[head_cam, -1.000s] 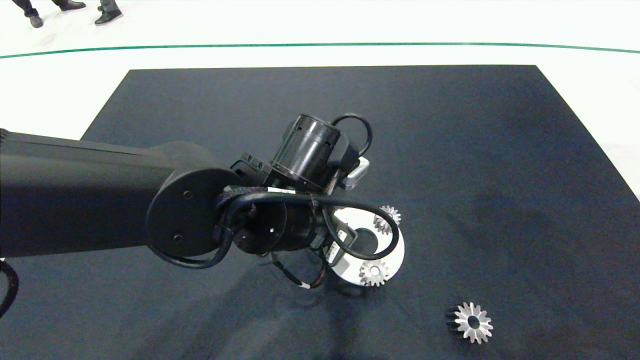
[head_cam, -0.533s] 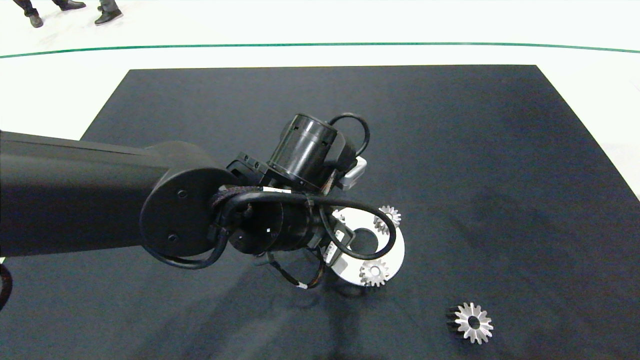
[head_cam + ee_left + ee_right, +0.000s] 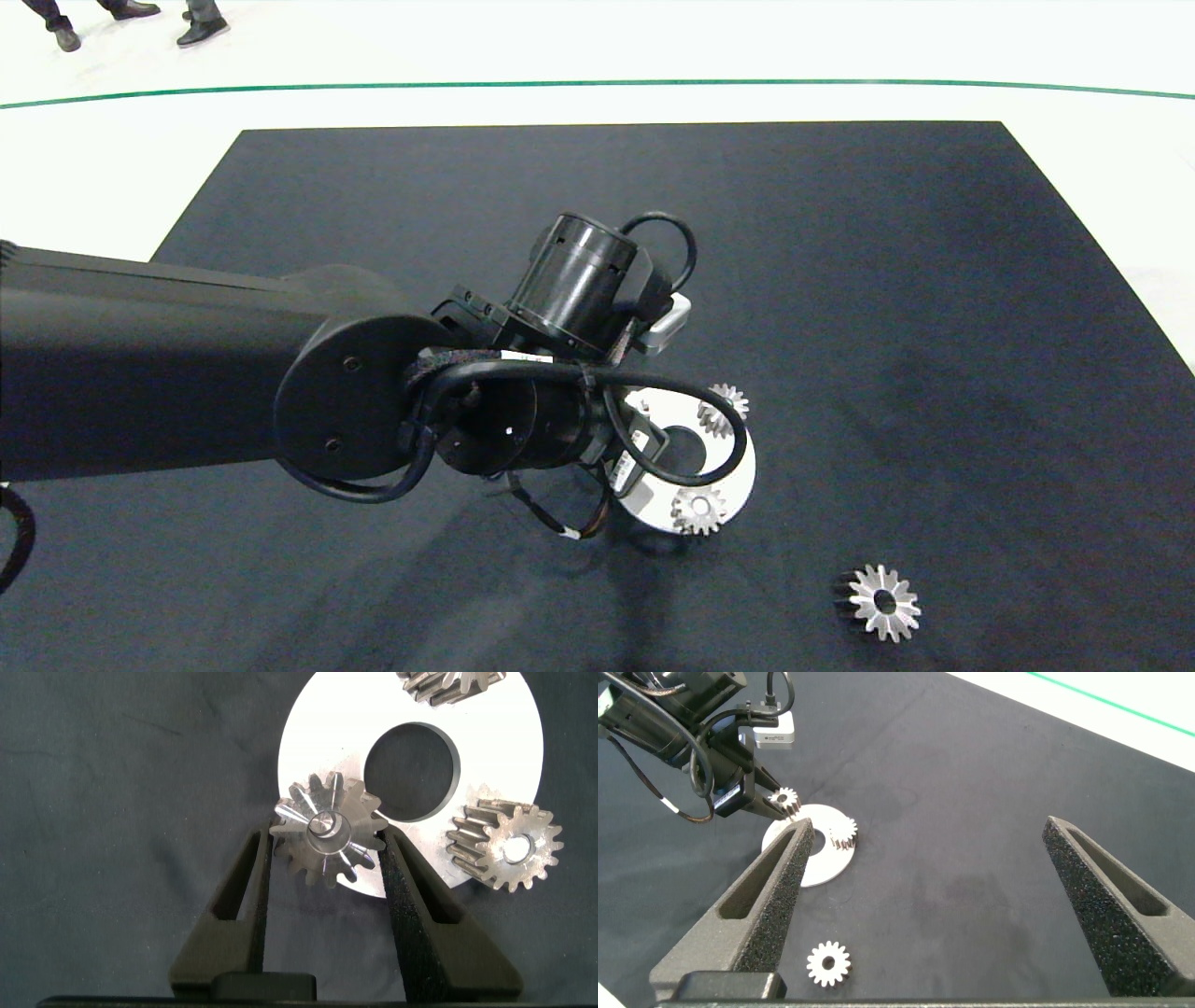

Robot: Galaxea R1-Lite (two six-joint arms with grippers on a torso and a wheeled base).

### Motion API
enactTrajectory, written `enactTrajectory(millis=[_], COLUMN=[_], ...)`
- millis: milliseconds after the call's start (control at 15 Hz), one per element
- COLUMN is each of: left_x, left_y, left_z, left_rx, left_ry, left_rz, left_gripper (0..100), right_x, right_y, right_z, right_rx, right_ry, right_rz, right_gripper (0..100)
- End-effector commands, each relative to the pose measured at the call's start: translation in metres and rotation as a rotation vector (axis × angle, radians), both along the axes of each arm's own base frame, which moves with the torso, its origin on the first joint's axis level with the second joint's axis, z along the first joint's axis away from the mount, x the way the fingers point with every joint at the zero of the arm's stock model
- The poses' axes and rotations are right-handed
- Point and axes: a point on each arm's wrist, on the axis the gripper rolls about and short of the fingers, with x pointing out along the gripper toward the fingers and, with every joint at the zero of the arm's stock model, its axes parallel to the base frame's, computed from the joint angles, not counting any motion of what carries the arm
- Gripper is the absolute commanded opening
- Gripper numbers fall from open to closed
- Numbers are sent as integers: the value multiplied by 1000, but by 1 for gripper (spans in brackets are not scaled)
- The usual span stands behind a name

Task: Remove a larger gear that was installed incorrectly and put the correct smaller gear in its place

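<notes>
While the dark left arm reaches in over the black-covered counter (image 3: 840, 280) in the head view, its wrist hides only the left part of the white round plate with a dark centre hole (image 3: 738, 476); two small silver gears (image 3: 697, 509) sit on the plate's rim, and the wide silver star-toothed larger gear (image 3: 882, 603) lies flat on the counter, well apart from the plate, nearer the camera. Shoes of people (image 3: 201, 28) show at the far edge.

Left wrist view now: the left tool (image 3: 327, 859) is clamped on the small silver short-toothed smaller gear (image 3: 327, 840), one finger (image 3: 248, 887) against each side, right at the plate's edge beside the centre hole.

Right wrist view: the right tool (image 3: 938, 849) hangs high above the counter, fingers spread wide and holding nothing, well away from the plate.
</notes>
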Motion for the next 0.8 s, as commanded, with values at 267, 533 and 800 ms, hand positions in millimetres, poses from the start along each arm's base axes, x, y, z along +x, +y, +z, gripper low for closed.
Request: enactTrajectory(millis=[267, 533, 800], left_x=[3, 1, 0], left_y=[-3, 2, 3], left_z=[-1, -6, -7], left_rx=[4, 19, 22], left_ry=[-1, 14, 17], left_rz=[1, 9, 9], left_gripper=[4, 4, 4], right_x=[0, -1, -1], right_y=[0, 0, 0], right_z=[0, 0, 0], right_rx=[-3, -1, -1], right_ry=[0, -3, -3], right_rz=[1, 1, 0], right_gripper=[100, 100, 100])
